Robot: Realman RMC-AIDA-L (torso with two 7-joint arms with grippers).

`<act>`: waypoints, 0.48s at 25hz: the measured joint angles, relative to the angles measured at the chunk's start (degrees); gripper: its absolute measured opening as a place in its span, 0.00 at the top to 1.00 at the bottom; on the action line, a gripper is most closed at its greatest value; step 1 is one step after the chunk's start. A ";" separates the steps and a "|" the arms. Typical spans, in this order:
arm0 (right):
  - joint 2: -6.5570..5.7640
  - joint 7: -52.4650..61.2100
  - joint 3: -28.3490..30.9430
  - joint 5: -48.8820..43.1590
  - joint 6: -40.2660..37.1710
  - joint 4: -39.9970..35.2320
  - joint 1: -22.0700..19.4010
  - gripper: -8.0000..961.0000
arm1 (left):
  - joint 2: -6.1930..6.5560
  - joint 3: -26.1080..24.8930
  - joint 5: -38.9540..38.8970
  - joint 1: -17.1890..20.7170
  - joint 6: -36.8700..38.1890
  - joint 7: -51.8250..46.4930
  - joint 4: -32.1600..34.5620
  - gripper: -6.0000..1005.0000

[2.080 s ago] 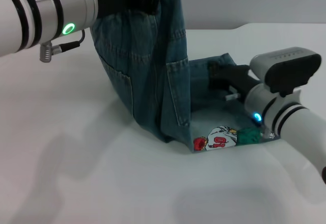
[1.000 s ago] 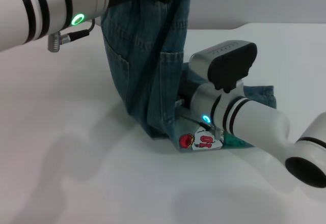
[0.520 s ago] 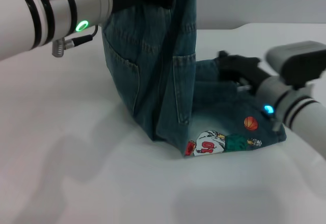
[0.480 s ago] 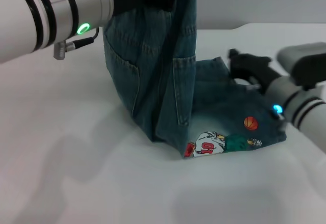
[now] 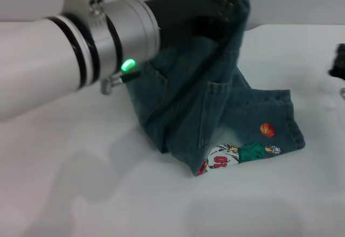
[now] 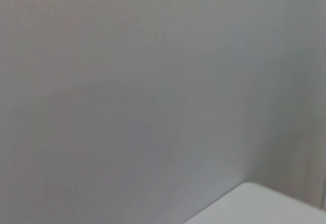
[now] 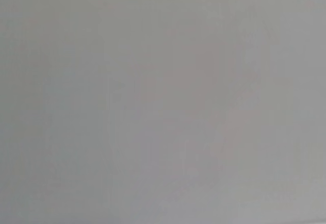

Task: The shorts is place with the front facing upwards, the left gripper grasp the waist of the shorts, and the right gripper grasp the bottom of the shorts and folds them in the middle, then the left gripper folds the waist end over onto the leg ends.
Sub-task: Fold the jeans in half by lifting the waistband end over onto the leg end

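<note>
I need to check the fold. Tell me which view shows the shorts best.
The head view. It shows the denim shorts with the left gripper lifting the waist end while the leg ends lie on the table. Both wrist views show only blank grey, no shorts.

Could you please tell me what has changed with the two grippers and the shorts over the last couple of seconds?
The left gripper, shut on the waist of the blue denim shorts, has moved that end a little to the right, still held high. The right gripper has drawn off the leg ends to the table's right edge. The leg ends with the cartoon patch stayed flat on the white table.
</note>
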 joint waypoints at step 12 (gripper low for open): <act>0.01 -2.94 3.03 -0.30 -8.09 1.53 -6.46 0.98 | -0.21 11.71 -8.57 -0.12 17.91 9.97 13.24 0.94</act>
